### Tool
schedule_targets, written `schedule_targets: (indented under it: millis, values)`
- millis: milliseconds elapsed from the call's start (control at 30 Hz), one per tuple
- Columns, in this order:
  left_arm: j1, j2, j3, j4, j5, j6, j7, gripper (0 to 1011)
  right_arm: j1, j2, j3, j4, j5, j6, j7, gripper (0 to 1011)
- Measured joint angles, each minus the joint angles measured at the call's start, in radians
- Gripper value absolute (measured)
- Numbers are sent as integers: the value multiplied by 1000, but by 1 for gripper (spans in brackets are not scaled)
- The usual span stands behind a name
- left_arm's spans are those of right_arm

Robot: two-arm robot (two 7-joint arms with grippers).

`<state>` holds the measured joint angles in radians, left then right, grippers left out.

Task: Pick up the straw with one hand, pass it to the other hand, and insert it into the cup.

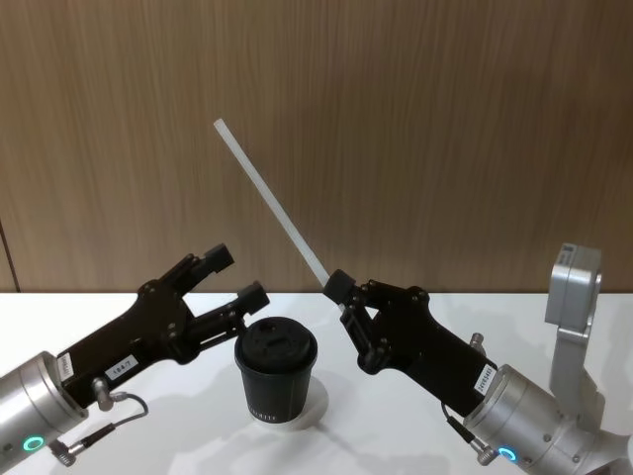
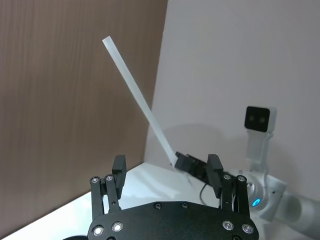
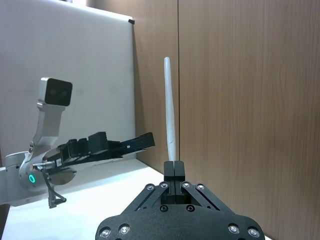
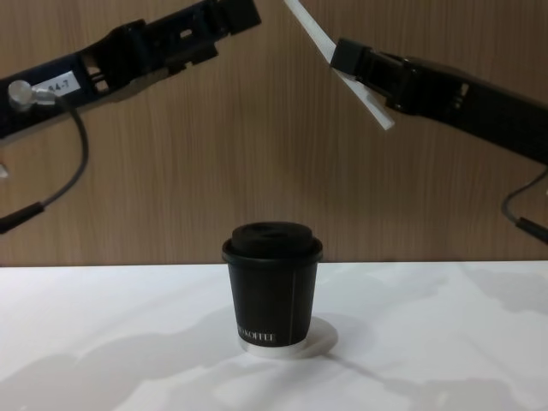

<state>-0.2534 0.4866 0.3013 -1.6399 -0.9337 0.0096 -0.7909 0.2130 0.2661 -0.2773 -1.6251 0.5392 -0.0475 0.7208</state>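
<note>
**Caller:** Where is the straw?

**Operator:** The straw [image 1: 277, 203] is clamped near its lower end between the closed fingers of my right gripper [image 1: 341, 292], just right of centre in the head view. It slants toward the upper left of the frame, against the wooden wall [image 1: 475, 119]. In the chest view a short stub sticks out below the fingers, at the upper right.

**Caller:** And your other arm?

**Operator:** My left gripper [image 1: 237, 277] reaches in from the lower left of the head view. Its two fingers are spread apart and hold nothing. It is near the straw but not touching it.

**Caller:** Where is the cup?

**Operator:** The cup [image 1: 277, 381] stands upright at the bottom centre with its domed lid [image 1: 276, 341] on. It rests on the white table [image 1: 396, 426]. In the chest view both grippers hang above it, one to each side, and the straw is well clear of the lid.
</note>
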Motion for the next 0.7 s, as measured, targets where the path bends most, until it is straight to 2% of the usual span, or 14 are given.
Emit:
schedule_targets:
  millis: [367, 700]
  values:
    - [-56, -43, 33, 68, -73, 32, -56, 1003, 0, 0, 0, 0, 0, 0, 0, 4]
    - [-98, -73, 46, 118, -110, 28, -92, 1003, 0, 0, 0, 0, 0, 0, 0, 4]
